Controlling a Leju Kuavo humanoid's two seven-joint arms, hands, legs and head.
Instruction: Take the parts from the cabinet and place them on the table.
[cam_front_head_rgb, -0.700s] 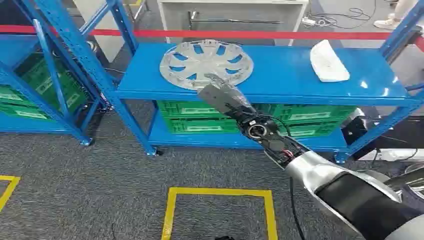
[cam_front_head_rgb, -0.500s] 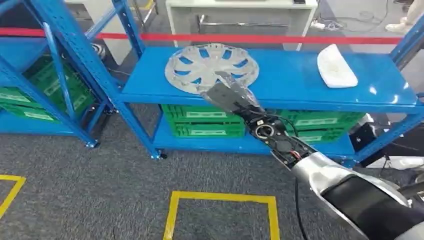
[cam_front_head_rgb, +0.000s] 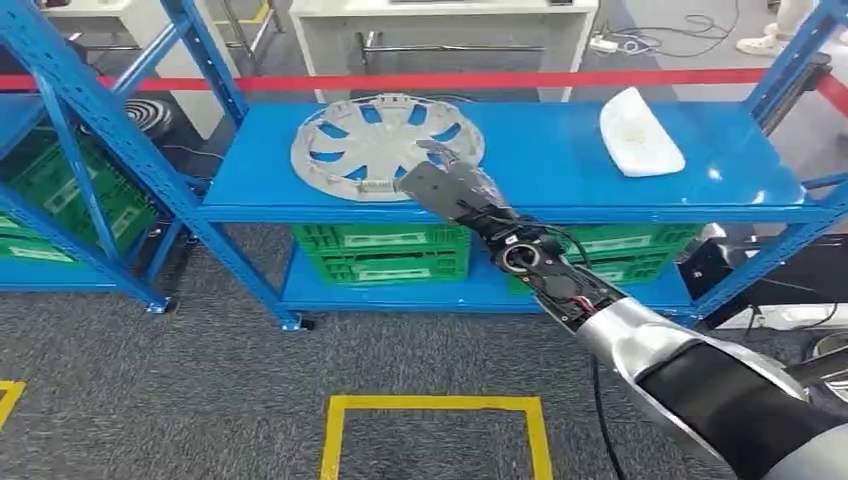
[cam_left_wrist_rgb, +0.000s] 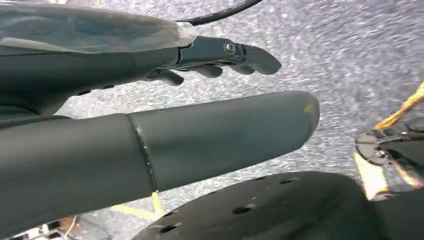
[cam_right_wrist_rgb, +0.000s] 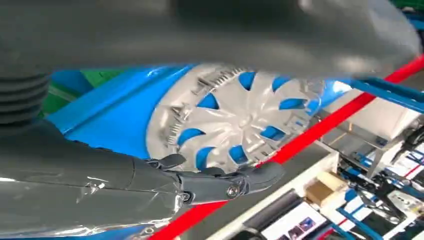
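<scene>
The right hand (cam_front_head_rgb: 448, 185) reaches over the front edge of the blue shelf (cam_front_head_rgb: 560, 160), its fingers (cam_right_wrist_rgb: 227, 185) stretched out nearly straight and slightly apart, holding nothing, their tips above the near rim of the hubcap (cam_front_head_rgb: 386, 146); contact cannot be told. The round silver hubcap lies flat toward the shelf's left end, while a white part (cam_front_head_rgb: 640, 133) lies toward the right end, its long axis running front to back. The left hand (cam_left_wrist_rgb: 220, 57) hangs over grey carpet, fingers loosely curled and empty.

Bare blue metal shelf top (cam_front_head_rgb: 545, 160) lies open between the silver plastic hubcap (cam_front_head_rgb: 385, 145) and the white moulded part (cam_front_head_rgb: 638, 133); slanted blue uprights (cam_front_head_rgb: 120, 140) flank it.
</scene>
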